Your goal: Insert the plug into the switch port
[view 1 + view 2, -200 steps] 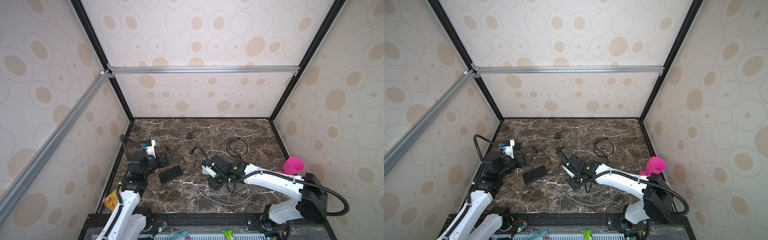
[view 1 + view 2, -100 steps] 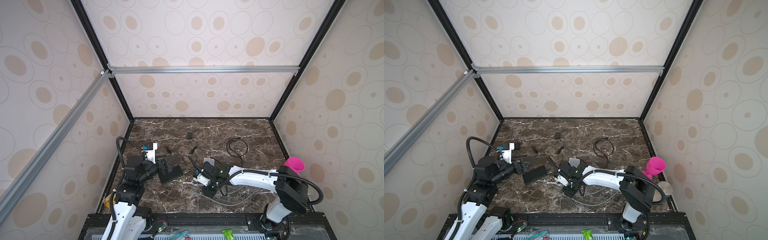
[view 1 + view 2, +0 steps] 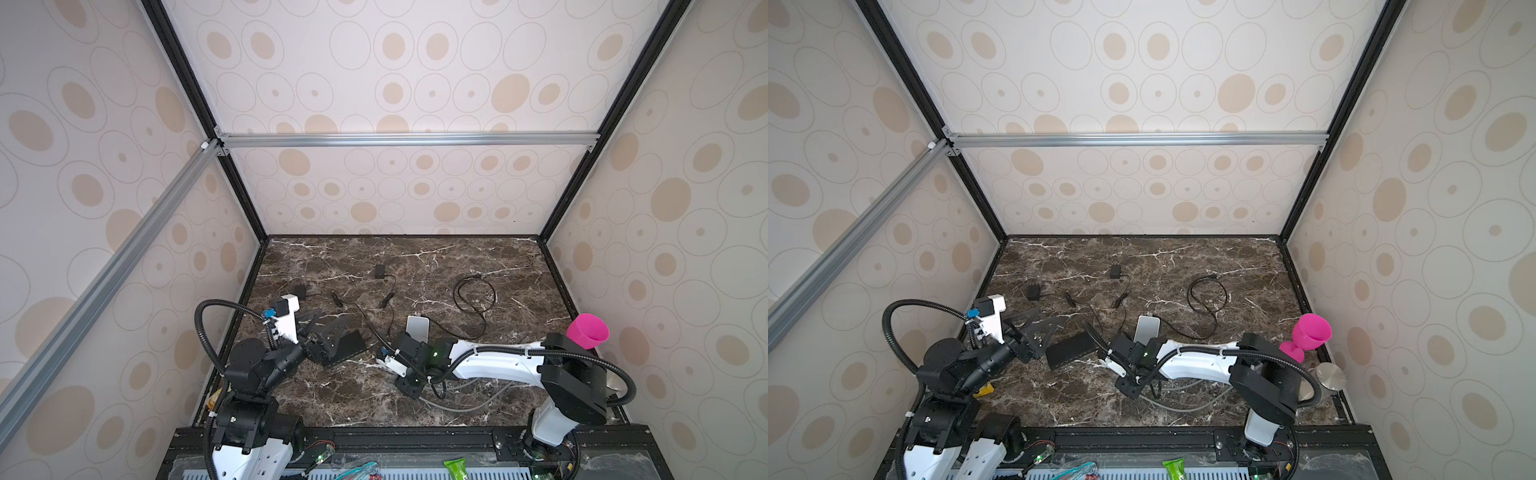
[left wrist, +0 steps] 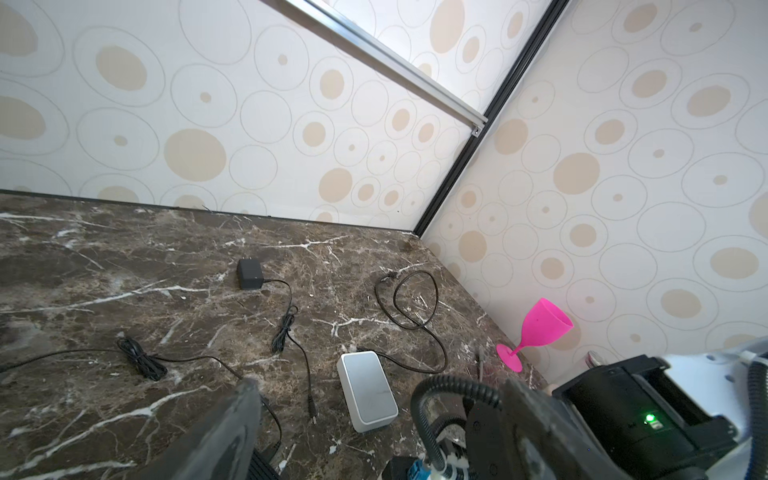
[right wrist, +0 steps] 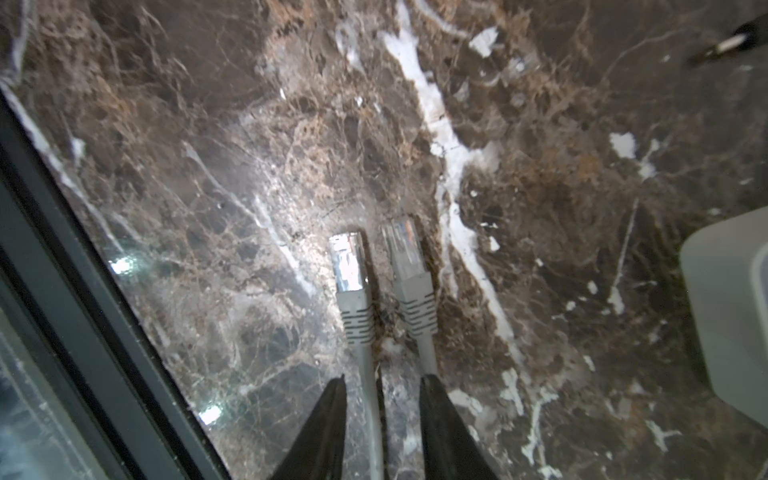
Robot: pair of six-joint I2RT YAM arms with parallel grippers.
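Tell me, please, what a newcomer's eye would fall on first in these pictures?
The bright pink goblet at the right edge of the table stands out at once. Next come two grey network plugs lying side by side just ahead of the right gripper, and the black switch by the left gripper.

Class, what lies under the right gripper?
Two grey plugs on the marble table, ahead of the right gripper. One cable runs between its fingers; the other's is hidden under a finger.
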